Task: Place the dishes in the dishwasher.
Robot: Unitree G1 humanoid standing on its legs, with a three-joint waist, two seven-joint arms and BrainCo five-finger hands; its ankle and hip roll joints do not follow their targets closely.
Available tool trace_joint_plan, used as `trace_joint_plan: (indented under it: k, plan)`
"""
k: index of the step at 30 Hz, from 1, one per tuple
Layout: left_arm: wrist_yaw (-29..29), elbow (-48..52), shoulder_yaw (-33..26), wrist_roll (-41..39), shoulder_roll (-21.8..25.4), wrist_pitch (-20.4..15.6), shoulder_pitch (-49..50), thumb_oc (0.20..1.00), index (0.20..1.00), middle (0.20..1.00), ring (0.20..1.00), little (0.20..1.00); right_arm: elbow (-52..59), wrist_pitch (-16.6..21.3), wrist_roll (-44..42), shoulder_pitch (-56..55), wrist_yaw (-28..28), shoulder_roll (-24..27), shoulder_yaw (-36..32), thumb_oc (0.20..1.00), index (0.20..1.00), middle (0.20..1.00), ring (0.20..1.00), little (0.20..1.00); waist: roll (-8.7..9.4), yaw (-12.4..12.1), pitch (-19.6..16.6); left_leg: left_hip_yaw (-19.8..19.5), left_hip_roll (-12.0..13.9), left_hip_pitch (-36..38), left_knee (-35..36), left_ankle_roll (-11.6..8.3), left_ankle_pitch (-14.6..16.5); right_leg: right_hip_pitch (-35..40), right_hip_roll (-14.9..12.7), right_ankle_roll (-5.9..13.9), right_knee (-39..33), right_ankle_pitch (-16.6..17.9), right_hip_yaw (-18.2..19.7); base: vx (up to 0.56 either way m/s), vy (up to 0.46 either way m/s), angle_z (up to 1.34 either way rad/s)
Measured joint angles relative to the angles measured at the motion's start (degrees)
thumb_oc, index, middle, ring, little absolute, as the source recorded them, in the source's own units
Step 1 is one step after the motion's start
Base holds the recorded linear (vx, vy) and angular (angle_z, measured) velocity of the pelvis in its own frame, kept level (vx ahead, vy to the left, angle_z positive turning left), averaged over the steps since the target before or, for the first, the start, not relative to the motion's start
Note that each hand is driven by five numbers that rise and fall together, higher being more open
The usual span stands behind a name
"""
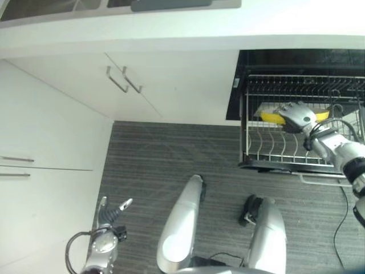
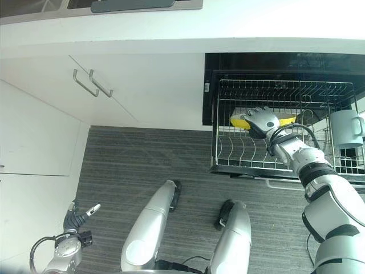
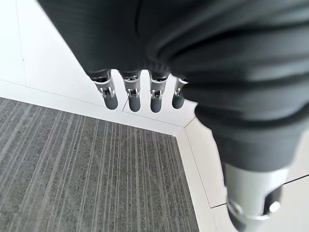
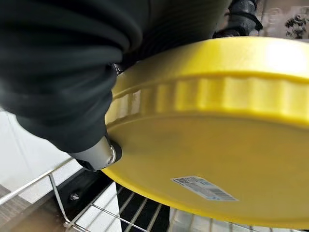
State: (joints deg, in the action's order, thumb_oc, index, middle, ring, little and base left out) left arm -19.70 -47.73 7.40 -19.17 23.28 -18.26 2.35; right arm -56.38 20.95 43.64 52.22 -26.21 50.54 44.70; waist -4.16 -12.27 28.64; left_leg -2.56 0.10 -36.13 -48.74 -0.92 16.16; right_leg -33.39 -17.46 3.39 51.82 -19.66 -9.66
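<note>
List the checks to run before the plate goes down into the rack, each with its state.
1. Right hand gripping the yellow plate: ok, thumb under it.
2. Rack pulled out of the dishwasher: ok.
3. Plate over the tines: ok.
4. Slot under the plate free: cannot tell, hand hides it.
5. Mug in the rack clear of the plate: ok, apart to its side.
6. Left hand out of the way: ok, low over the floor.

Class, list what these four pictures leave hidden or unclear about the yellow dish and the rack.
- Round yellow plastic dish: top face turned away in the right wrist view; right hand covers most of it in the eye views.
- Wire dishwasher rack: right end cut off by the left eye view's edge.
- White mug: contents hidden.
</note>
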Motion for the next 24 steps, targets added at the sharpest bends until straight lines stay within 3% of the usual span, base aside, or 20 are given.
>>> trace_joint_plan:
  k: [5, 16, 24]
  plan:
    - [1.3, 1.8, 0.0, -0.2, 1.8, 0.1, -0.1, 1.000, 1.000, 1.000, 1.000, 1.000, -2.7, -0.5, -6.0, 4.2, 9.9, 0.8, 0.1, 0.200, 0.200, 0.200, 0.200, 0.200, 0.07, -0.9, 0.0, -0.2, 0.4, -0.8, 0.6, 0.04, -0.2, -0.9, 0.6, -0.29, -0.6, 0.4, -0.2, 0.00, -0.047, -0.02]
    - [2.3, 4.2, 0.0, -0.6, 4.0, 2.1, -0.2, 1.000, 1.000, 1.000, 1.000, 1.000, -4.2, -1.7, -13.8, 7.0, 26.1, 0.2, -0.2, 0.200, 0.200, 0.200, 0.200, 0.200, 1.34, -2.5, -0.1, -1.1, 0.6, 0.4, 2.4, -0.63, -1.2, 1.0, 0.9, -0.57, -2.2, 0.5, -1.7, 0.01, -0.046, 0.05]
    - [2.6, 5.1, 1.8, -0.4, 4.5, 2.5, -0.3, 1.000, 1.000, 1.000, 1.000, 1.000, -6.1, -5.3, -17.7, 6.6, 25.9, -2.2, -4.2, 0.200, 0.200, 0.200, 0.200, 0.200, 1.66, -2.5, -0.2, -1.4, 0.4, 0.3, 2.6, -0.53, -1.3, 1.1, 0.9, -0.75, -2.5, 0.7, -2.0, 0.00, -0.003, 0.00]
